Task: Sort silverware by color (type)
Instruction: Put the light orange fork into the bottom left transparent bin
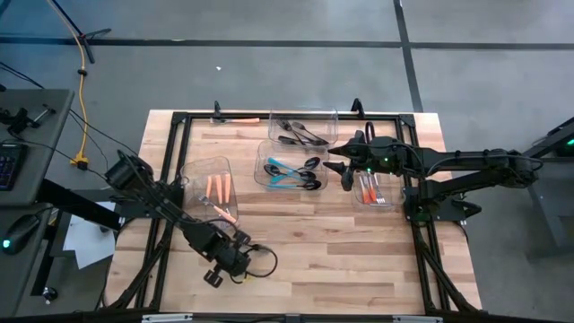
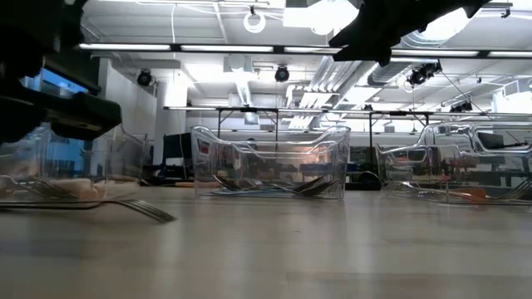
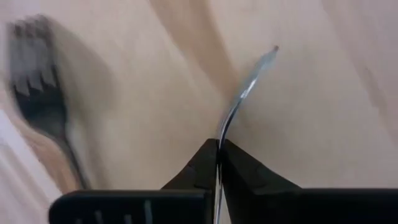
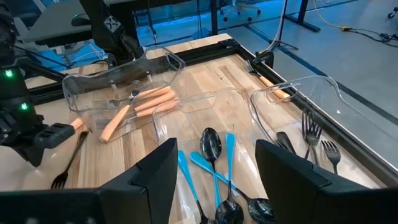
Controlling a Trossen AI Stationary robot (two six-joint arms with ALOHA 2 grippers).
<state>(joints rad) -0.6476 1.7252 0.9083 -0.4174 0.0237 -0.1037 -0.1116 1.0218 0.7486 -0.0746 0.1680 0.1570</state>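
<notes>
My left gripper points steeply down near the table's front left and is shut on a thin metal piece of silverware seen edge-on; I cannot tell which kind. A fork lies flat on the table beside it. An orange-handled piece lies just outside the left bin, which holds orange handles. My right gripper hovers open above the middle bin of blue-handled spoons. My left gripper pinches the thin metal piece between its two fingertips, coming from above and slanting down. The piece runs on past the fingers, curving away along the tabletop to its pointed free end. Whether that end touches the wood I cannot tell.
A far bin holds black pieces, and a right bin holds orange-handled forks. A black frame borders the wooden table. Bare wood lies toward the table's near edge.
</notes>
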